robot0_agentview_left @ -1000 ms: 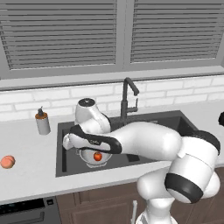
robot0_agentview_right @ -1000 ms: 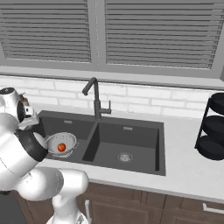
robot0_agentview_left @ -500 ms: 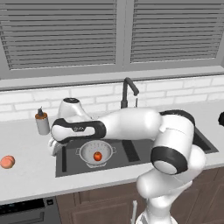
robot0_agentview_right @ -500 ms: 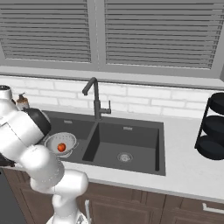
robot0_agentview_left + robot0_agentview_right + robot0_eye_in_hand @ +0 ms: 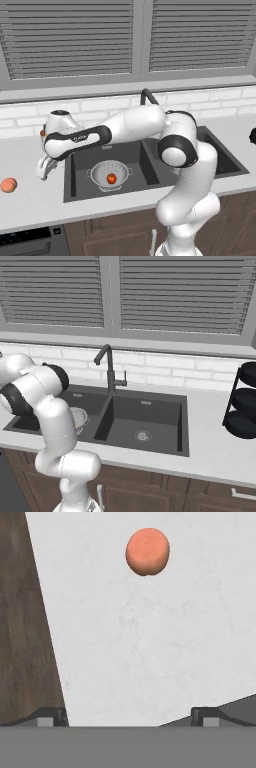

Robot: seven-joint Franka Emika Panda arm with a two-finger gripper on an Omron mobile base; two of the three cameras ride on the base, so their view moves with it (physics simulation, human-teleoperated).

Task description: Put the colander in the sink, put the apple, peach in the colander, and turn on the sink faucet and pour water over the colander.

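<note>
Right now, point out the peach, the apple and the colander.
peach (image 5: 147, 552): hand view, middle of the fruit, on the counter.
apple (image 5: 111, 178): left base view, middle of the fruit, inside the colander.
colander (image 5: 99, 170): left base view, inner wall, left of the apple.

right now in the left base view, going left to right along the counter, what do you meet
peach → pincer → colander with the apple in it, in the sink → sink faucet
</note>
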